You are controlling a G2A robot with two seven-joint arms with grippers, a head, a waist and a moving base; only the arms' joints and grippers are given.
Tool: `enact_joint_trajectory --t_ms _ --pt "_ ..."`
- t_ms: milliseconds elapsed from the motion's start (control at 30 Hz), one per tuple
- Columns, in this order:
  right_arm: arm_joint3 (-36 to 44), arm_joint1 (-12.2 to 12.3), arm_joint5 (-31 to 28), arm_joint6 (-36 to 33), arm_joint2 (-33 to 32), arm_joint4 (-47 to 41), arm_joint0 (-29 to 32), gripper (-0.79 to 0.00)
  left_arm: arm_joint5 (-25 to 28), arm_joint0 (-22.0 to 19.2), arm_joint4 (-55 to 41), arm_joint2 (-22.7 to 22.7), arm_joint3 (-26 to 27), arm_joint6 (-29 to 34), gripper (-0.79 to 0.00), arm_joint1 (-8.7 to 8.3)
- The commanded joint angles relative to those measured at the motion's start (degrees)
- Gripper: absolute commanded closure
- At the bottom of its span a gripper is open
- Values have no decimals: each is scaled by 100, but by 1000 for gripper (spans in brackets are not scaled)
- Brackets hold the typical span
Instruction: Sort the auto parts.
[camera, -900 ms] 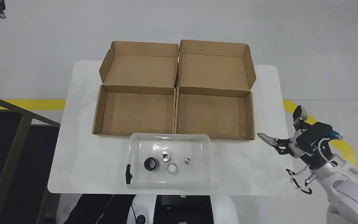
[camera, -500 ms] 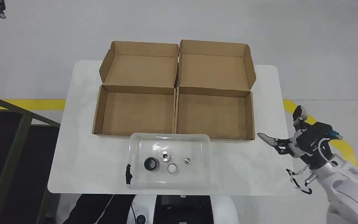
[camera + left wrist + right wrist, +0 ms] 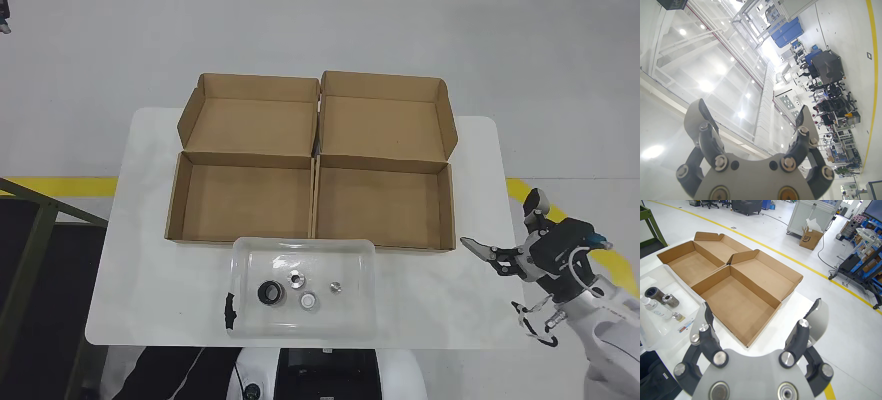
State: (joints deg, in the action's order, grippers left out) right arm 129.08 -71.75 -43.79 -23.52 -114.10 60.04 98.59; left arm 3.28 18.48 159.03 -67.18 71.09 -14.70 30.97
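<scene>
A white bench (image 3: 140, 200) carries two cardboard boxes side by side, the left box (image 3: 243, 202) and the right box (image 3: 380, 207). Each has its lid folded open toward the far side, and both interiors are bare. Just near of them, touching or almost touching their near walls, a clear bin (image 3: 250, 260) sits at the bench's near edge, straddling the seam between the boxes.

The auto parts lie inside that bin: a dark sleeve (image 3: 269, 294) toward its left, a metal bushing (image 3: 295, 279) just beside it, a white bottle (image 3: 310, 300) standing upright next to them, and a small metal piece (image 3: 336, 288) furthest right. In the right wrist view the sleeve and bushing appear to touch; the small piece stands apart, close to the bottle.

The right end effector (image 3: 762, 303) hangs at the bench's right near corner, beyond the right box, with its jaws spread wide and nothing between them. It is well apart from the bin.

The left end effector (image 3: 752, 104) points up at the hall ceiling – jaws likewise wide, holding nothing.
</scene>
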Motion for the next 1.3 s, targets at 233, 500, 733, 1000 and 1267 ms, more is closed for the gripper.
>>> enact_joint_trajectory --t_ms 233,500,733,1000,1267 --pt "29 89 -580 -50 400 113 -22 -785 0 0 0 0 0 0 -785 0" --pt "289 192 -1070 -402 1019 233 -113 -785 0 0 0 0 0 0 -785 0" --pt "397 272 -1145 -924 1767 267 -344 -785 0 0 0 0 0 0 -785 0" --pt "329 363 -1209 -1761 2792 294 -935 -785 0 0 0 0 0 0 -785 0" --pt "287 414 -890 -2792 3831 368 -1545 -785 0 0 0 0 0 0 -785 0"
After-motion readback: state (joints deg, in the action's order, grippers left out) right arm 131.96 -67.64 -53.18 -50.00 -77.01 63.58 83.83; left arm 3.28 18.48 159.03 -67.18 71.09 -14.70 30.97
